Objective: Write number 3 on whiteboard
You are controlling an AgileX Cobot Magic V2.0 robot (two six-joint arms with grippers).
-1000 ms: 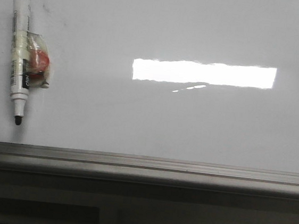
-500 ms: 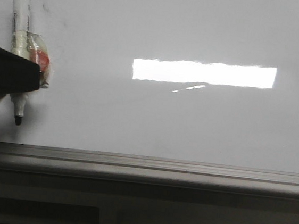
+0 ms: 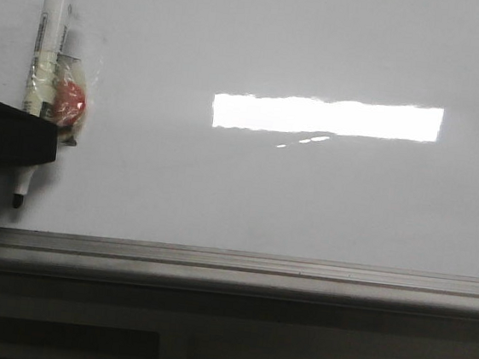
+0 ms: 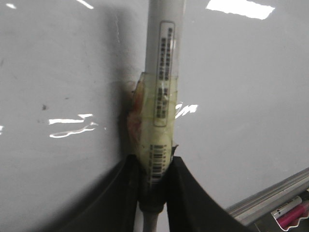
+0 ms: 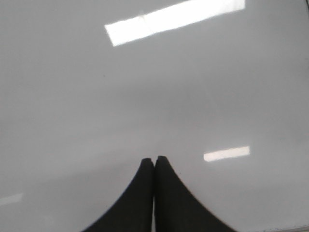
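The whiteboard (image 3: 306, 195) is a glossy white board with a grey metal rail along its near edge. No number 3 shows on it. A white marker (image 3: 48, 48) with a black tip (image 3: 18, 200) and a taped-on red lump (image 3: 69, 100) stands at the far left. My left gripper (image 3: 21, 135) is shut on the marker's lower barrel, and in the left wrist view the gripper (image 4: 155, 171) clamps the marker (image 4: 161, 87) between both black fingers. My right gripper (image 5: 154, 160) is shut and empty over bare board (image 5: 193, 96); it is out of the front view.
The grey rail (image 3: 230, 269) runs across the board's near edge, with a dark ledge below it. A bright rectangular light reflection (image 3: 327, 117) lies mid-board. A pink-capped marker (image 4: 289, 212) lies beyond the rail in the left wrist view.
My left gripper came in from the left and closed on the marker. The marker has since tilted and shifted, its cap end now further right and higher.
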